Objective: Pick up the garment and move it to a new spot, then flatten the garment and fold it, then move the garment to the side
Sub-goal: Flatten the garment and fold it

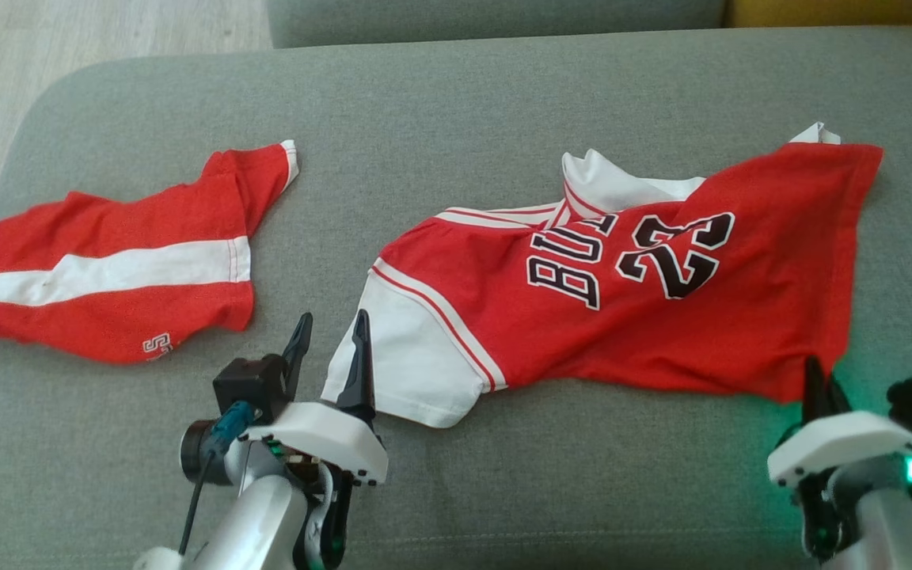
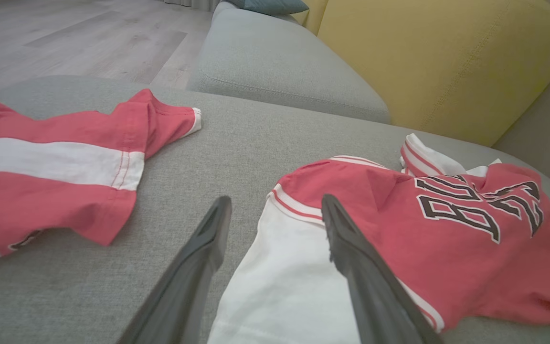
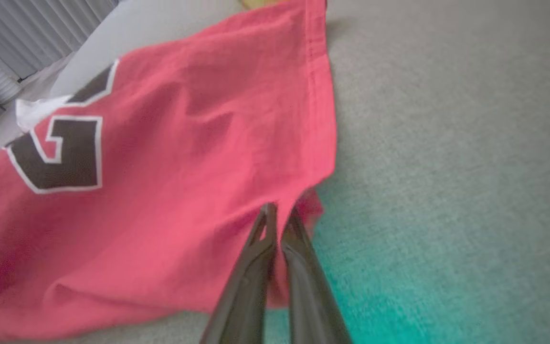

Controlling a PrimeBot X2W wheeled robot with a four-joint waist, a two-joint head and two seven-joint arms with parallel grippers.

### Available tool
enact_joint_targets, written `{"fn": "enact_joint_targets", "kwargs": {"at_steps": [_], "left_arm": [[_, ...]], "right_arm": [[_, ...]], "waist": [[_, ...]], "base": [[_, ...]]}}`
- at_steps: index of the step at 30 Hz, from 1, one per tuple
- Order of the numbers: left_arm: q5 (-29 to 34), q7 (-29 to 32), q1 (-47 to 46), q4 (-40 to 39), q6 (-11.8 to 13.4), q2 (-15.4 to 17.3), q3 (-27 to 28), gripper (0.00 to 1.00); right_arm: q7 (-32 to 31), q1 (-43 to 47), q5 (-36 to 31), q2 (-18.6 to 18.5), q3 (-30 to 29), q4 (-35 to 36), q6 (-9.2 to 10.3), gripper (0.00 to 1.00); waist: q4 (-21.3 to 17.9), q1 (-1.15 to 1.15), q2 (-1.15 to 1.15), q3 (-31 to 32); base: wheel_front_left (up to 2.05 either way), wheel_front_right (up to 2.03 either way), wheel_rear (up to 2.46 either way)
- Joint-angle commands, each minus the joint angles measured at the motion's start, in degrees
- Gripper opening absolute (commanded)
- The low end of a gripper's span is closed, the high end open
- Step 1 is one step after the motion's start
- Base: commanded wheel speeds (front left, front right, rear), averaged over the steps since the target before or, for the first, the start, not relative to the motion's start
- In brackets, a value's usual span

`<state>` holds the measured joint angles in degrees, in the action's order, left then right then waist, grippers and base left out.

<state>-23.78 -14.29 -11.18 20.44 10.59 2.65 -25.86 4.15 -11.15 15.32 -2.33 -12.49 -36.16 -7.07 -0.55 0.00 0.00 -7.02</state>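
The work lies on a wide grey seat cushion (image 1: 503, 95) of a sofa. A pale wooden floor (image 1: 108, 47) shows past its rounded far left corner. In the left wrist view a second grey cushion (image 2: 280, 67) and a yellow backrest (image 2: 447, 62) stand behind it. The red basketball jersey (image 1: 662, 332), with a black 23, lies crumpled on the right half of the seat cushion. Red shorts (image 1: 108, 269) with a white stripe lie on the left part, well apart from the jersey.

The left end of the shorts is cut off by the picture edge. The lettering beside the number is partly lost in a fold. The right wrist view is blurred.

The left hand (image 1: 334, 317) is released, with one finger over bare cushion and the other over the near white sleeve (image 1: 400, 356); I cannot tell if it touches. The right hand (image 1: 820, 376) is clenched on the jersey's near right hem corner. Bare cushion lies open between the two garments, in front of the jersey and behind it.
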Motion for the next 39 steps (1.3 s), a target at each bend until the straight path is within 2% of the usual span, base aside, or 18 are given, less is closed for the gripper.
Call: {"fn": "enact_joint_targets", "kwargs": {"at_steps": [1,7,14,20,26,27,28,29,39], "left_arm": [[0.4,-0.7,-1.5,-1.9,-0.2,0.2,1.6,1.00],[-0.2,-0.7,-1.3,-1.8,-0.2,0.2,1.6,1.00],[-0.7,-0.7,-1.6,-2.2,-0.1,0.2,1.3,1.00],[-0.9,-0.7,-2.1,-2.4,-0.1,0.2,1.3,1.00],[-0.8,-0.7,-2.5,-2.4,-0.2,0.2,1.1,1.00],[-0.8,-0.7,-2.6,-2.3,-0.2,0.2,1.0,1.00],[-0.9,-0.7,-2.7,-2.3,-0.2,0.2,1.0,1.00],[-0.9,-0.7,-2.7,-2.3,-0.2,0.2,0.9,1.00],[-1.3,-0.7,-3.1,-2.4,0.1,0.2,0.8,1.00]], "right_arm": [[0.9,-2.6,-0.8,-0.5,1.2,2.4,-0.42,0.00],[0.4,-4.2,-3.9,-0.5,-0.4,7.0,-0.42,0.00],[-4.2,-6.8,-7.7,-0.5,-3.2,11.3,-0.42,0.00],[-11.1,-9.3,-13.4,-0.7,-5.8,9.2,-0.42,0.00],[-15.0,-12.0,-17.0,-1.3,-6.8,5.6,-0.42,0.00],[-15.8,-12.5,-17.7,-1.5,-7.0,4.7,-0.42,0.04],[-16.2,-13.1,-18.5,-1.8,-7.0,4.0,-0.42,0.69],[-16.1,-13.8,-18.8,-1.8,-7.5,3.4,-0.42,1.00],[-15.5,-18.8,-23.2,-3.7,-6.7,-4.9,-0.42,1.00]], "waist": [[0.0,0.00,0.00,0.1],[0.3,0.00,0.00,0.5],[1.1,0.00,0.00,0.2],[2.1,0.00,0.00,-0.9],[2.9,0.00,0.00,-1.7],[3.0,0.00,0.00,-1.8],[3.1,0.00,0.00,-1.9],[3.2,0.00,0.00,-2.1],[2.6,0.00,0.00,-2.2]], "base": [[0.00,0.00,0.00],[0.00,0.00,0.00],[0.00,0.00,0.00],[0.00,0.00,0.00],[0.00,0.00,0.00],[0.00,0.00,0.00],[0.00,0.00,0.00],[0.00,0.00,0.00],[0.00,0.00,0.00]]}}
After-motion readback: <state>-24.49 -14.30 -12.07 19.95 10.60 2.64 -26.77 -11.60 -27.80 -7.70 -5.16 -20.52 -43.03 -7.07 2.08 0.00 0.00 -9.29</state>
